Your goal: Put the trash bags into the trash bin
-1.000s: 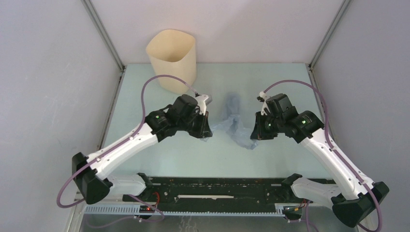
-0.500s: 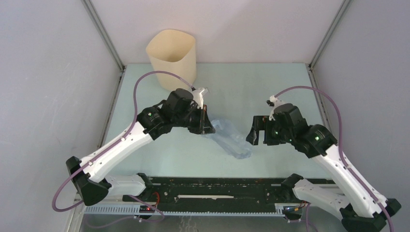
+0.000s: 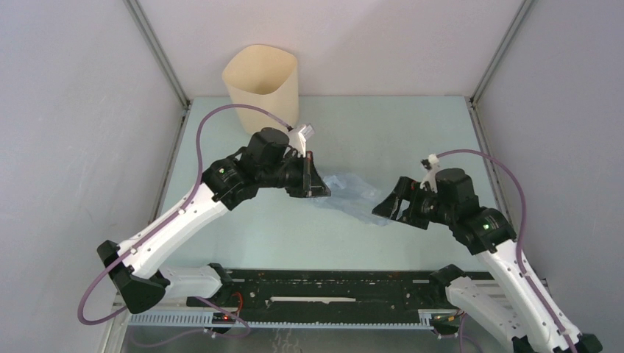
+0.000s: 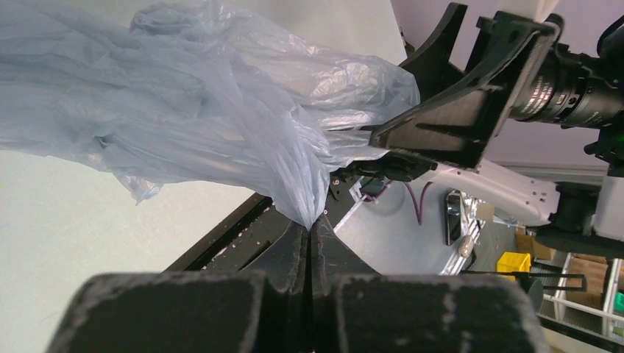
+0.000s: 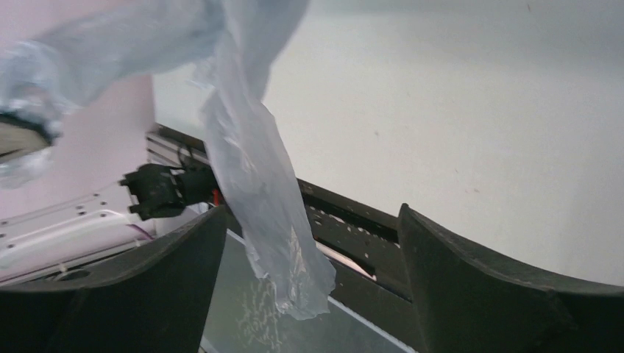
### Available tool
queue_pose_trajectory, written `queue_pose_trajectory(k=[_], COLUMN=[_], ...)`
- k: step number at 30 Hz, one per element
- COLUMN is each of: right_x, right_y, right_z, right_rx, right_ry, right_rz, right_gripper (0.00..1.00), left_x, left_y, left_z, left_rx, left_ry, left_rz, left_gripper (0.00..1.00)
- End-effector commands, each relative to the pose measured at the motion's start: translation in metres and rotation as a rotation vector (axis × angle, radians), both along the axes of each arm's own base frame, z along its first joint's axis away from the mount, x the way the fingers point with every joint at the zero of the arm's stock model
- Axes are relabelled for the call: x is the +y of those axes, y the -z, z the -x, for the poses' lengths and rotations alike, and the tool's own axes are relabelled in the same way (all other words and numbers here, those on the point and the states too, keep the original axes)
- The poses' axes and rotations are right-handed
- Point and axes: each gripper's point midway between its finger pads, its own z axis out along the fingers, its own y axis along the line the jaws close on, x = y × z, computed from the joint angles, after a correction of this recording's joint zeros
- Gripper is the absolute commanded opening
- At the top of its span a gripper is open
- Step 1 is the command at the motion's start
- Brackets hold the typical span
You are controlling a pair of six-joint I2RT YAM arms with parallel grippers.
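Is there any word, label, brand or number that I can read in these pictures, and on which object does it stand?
No text can be read here.
The trash bin is plain, and the trash bag carries no print.
In the left wrist view, the yellow box in the background is too small and blurred to show any writing.

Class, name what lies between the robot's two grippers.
The pale-blue trash bag spans the gap from the left gripper, which pinches it, to the open right gripper, seen in the top view.
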Motion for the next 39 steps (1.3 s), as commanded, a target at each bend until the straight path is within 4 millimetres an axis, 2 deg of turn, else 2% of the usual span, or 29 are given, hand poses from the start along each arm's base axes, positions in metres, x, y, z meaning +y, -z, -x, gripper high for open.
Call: queue_pose_trajectory(k=[1,6,9,10,11,12,13,14,19,26,29,32,33,34,36,39], right_x=[0.007,0.02,0.016,0.013,0.011,0.01,0.01,0.011,0.019,0.028,0.033,0.031,0.029,0.027,0.023,0.028], right_y=[-0.034,-0.032,-0.029,-0.029,-0.029,-0.029,-0.029,-0.029,-0.032,-0.051,-0.058,-0.065,-0.068,-0.069,-0.068,-0.071], right_z=[-0.005,-0.003,-0.005,-0.005,-0.005,-0.003,-0.001,0.001,0.005,-0.012,-0.015,-0.013,-0.012,-0.011,-0.007,0.0], right_rx=[-0.099,-0.063,-0.071,-0.077,-0.083,-0.084,-0.082,-0.08,-0.104,-0.152,-0.156,-0.185,-0.195,-0.2,-0.189,-0.177], right_ry=[-0.023,-0.068,-0.04,-0.024,-0.015,-0.012,-0.018,-0.028,-0.06,-0.034,-0.038,-0.026,-0.02,-0.012,-0.015,-0.087], right_rz=[-0.158,-0.261,-0.247,-0.24,-0.238,-0.236,-0.237,-0.24,-0.258,-0.337,-0.368,-0.383,-0.385,-0.379,-0.357,-0.338], right_gripper=[0.91,0.69,0.43,0.41,0.49,0.66,0.77,0.81,0.85,0.8,0.67,0.4,0.27,0.17,0.03,0.0], left_x=[-0.003,-0.004,0.0,0.003,0.007,0.01,0.014,0.016,0.015,0.006,0.005,0.008,0.011,0.017,0.03,0.043], left_y=[-0.045,-0.054,-0.054,-0.054,-0.053,-0.053,-0.054,-0.054,-0.059,-0.068,-0.068,-0.066,-0.063,-0.06,-0.053,-0.043], left_z=[0.002,0.001,-0.002,-0.004,-0.005,-0.007,-0.007,-0.008,-0.01,-0.011,-0.011,-0.013,-0.014,-0.016,-0.018,-0.016], left_rx=[-0.053,-0.054,-0.058,-0.059,-0.057,-0.058,-0.059,-0.057,-0.024,-0.003,0.0,-0.007,-0.012,-0.022,-0.05,-0.08], left_ry=[0.001,-0.007,-0.02,-0.032,-0.042,-0.054,-0.067,-0.075,-0.093,-0.089,-0.089,-0.093,-0.101,-0.113,-0.14,-0.134], left_rz=[0.121,0.155,0.151,0.149,0.148,0.151,0.156,0.16,0.226,0.294,0.297,0.282,0.263,0.235,0.163,0.063], left_gripper=[0.0,0.0,0.0,0.0,0.0,0.0,0.0,0.0,0.0,0.0,0.0,0.01,0.06,0.1,0.25,0.53])
